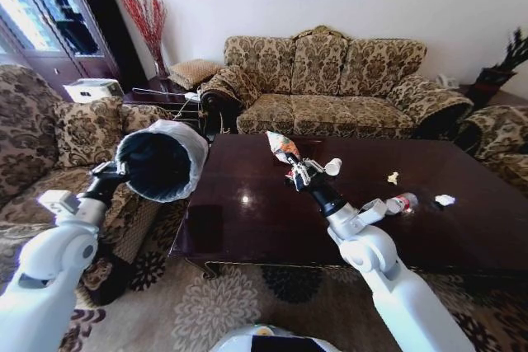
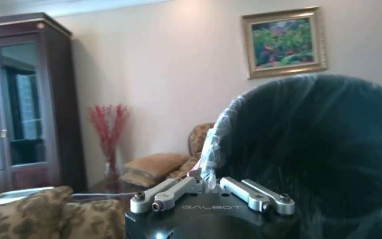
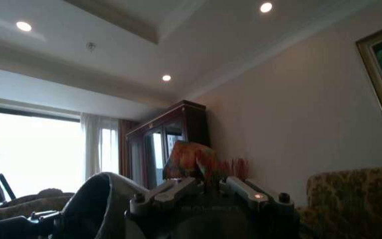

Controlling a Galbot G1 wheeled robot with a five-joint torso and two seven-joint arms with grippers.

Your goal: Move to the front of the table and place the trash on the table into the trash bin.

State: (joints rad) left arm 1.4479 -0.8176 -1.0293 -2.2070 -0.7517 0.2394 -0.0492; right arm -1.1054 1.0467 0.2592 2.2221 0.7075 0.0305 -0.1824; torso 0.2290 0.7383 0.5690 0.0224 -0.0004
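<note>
Right pincer [image 1: 295, 172] clamps the snack packet [image 1: 281, 147] (raised above the table [image 1: 247, 220]); left pincer [image 1: 118, 172] grips the trash bin [image 1: 162, 161].

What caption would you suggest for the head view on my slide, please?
Right gripper lifts a snack packet over the table; left gripper holds the trash bin.

Window glare, ceiling spots – glossy table [image 1: 247, 204] reflections, warped edges.
</note>
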